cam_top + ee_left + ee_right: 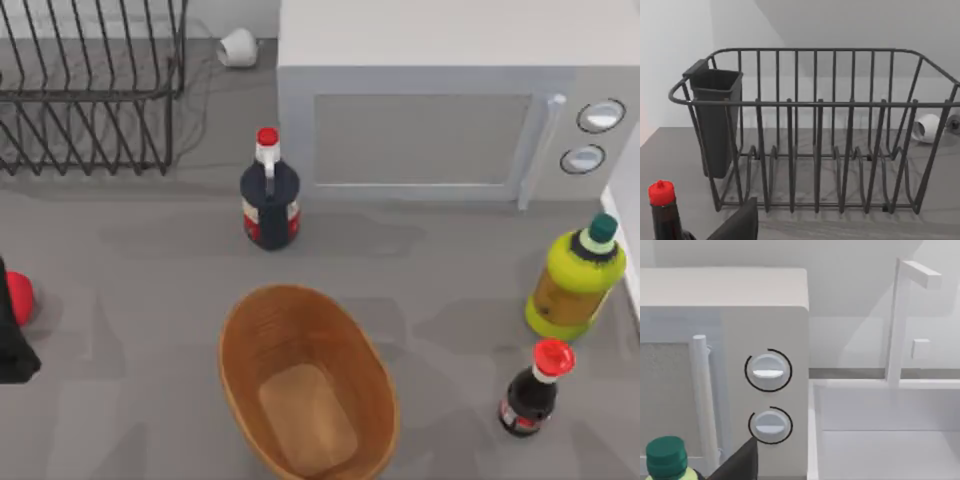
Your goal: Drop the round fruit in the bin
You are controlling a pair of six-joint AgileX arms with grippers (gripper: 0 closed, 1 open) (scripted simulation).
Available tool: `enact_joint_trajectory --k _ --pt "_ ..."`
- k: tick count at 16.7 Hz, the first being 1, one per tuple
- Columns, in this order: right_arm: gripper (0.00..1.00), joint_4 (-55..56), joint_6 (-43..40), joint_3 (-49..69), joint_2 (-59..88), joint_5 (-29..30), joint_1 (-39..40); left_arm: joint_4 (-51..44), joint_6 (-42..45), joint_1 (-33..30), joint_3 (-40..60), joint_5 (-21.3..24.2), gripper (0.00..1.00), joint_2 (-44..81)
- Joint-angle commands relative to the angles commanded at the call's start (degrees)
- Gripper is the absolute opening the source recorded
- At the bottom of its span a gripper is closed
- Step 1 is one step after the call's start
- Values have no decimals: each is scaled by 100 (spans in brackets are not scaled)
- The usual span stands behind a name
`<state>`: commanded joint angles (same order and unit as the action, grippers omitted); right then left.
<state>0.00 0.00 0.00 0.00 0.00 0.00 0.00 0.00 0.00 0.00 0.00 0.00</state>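
Observation:
The round fruit (pixel 19 297), small and bright red, lies on the grey table at the far left edge of the top view. Part of it is hidden behind my left gripper (pixel 12 345), a black shape right beside it. The bin (pixel 240 345), an oval brown woven-look basket with a tan bottom, stands empty at front centre, well to the right of the fruit. A dark corner of the left gripper (pixel 737 226) shows in the left wrist view. A dark corner of the right gripper (pixel 737 463) shows in the right wrist view, facing the microwave's knobs.
A black wire rack (pixel 90 95) stands at back left and a white microwave (pixel 440 110) at back right. A dark bottle with a red cap (pixel 270 195) is behind the bin. A yellow-green bottle (pixel 575 280) and a small dark bottle (pixel 535 392) stand at right.

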Motion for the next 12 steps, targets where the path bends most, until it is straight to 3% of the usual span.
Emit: enact_joint_trajectory --k 6,12 --pt "100 0 0 0 0 0 0 -232 614 32 607 93 100 593" --pt "100 0 0 0 0 0 0 -1322 3275 257 2654 594 100 3250"
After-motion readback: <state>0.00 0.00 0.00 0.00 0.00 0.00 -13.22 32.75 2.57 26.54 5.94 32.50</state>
